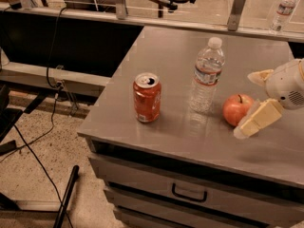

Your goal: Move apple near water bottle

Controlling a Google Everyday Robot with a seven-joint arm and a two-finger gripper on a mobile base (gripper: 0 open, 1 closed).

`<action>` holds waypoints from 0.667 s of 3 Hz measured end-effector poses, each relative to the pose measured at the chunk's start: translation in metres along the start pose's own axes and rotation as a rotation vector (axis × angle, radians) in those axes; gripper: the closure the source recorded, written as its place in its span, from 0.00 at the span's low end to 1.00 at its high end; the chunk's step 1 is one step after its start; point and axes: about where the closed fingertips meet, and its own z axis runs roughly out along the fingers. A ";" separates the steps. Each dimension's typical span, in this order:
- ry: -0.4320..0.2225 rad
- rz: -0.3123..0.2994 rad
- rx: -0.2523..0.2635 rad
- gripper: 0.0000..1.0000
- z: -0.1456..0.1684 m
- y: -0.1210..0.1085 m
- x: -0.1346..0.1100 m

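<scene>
view: camera view, the only one
gripper (243, 105): right side of the scene, low over the tabletop (166, 56), reaching in from the right
fingers (259, 120): spread around the apple, one on its far side, one on its near-right side; the near one looks to touch the skin, the far one is clear
apple (235, 110): resting on the tabletop, stem up, just right of the bottle, with a small gap and no contact
bottle (206, 75): upright, capped, mid tabletop
can (147, 97): left of the bottle, well apart from the apple
step: judged as release and back-off; the placement looks done
how: the gripper is already fully open, so just lift and pull out to the right
avoid: any leftward sweep, which would likely roll the apple into the bottle and tip it
</scene>
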 end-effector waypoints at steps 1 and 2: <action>0.000 0.000 0.000 0.00 0.000 0.000 0.000; 0.008 -0.021 0.026 0.00 -0.022 -0.002 0.004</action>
